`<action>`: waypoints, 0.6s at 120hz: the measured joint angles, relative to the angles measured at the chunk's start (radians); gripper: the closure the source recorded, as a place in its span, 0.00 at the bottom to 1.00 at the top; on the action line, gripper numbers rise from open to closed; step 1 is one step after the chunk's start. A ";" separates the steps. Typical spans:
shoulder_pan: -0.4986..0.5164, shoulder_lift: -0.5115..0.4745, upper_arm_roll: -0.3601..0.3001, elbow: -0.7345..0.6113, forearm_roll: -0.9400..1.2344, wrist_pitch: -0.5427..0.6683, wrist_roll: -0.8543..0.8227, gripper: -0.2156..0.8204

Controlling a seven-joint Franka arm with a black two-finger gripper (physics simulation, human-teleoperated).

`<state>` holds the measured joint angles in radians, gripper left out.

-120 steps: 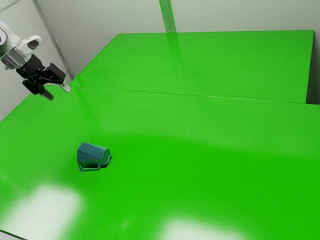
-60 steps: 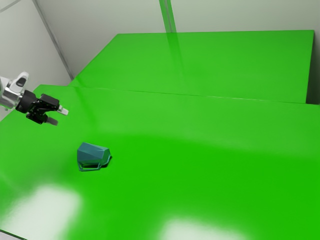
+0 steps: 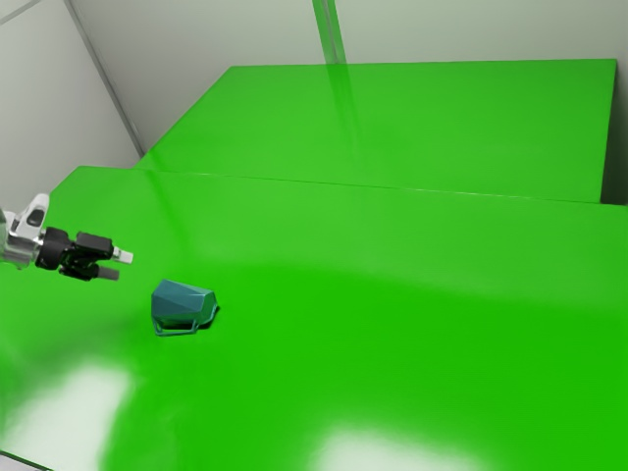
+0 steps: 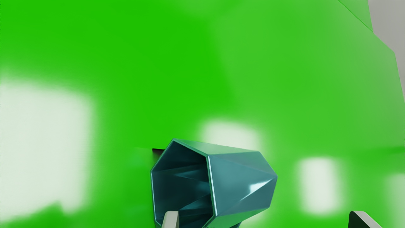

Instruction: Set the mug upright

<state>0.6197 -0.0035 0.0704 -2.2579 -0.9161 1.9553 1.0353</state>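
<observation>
My claw [image 3: 116, 265], its two fingers standing wide apart with nothing gripped between them, is near the teal mug [image 3: 183, 302], toward the exterior view's left of it, the mug lying on its side upon the green table [image 3: 392, 294].

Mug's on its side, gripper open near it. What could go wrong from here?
1. In the wrist view one fingertip of the open gripper overlaps the mug's opening; coming straight in, it might poke inside or clip the rim.
2. The faceted teal mug lies loose on its side on the glossy green table, so an off-centre touch may slide or roll it.
3. The handle juts from its side and could snag a finger.
</observation>
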 joint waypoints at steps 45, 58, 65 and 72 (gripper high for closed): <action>0.032 0.074 0.003 -0.041 -0.040 -0.028 0.031 0.23; 0.030 0.098 0.002 -0.036 -0.042 -0.028 0.035 0.23; 0.026 0.104 0.002 -0.035 -0.043 -0.027 0.037 0.23; 0.020 0.107 0.002 -0.033 -0.048 -0.025 0.039 0.23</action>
<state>0.6392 0.1038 0.0720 -2.2908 -0.9637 1.9299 1.0740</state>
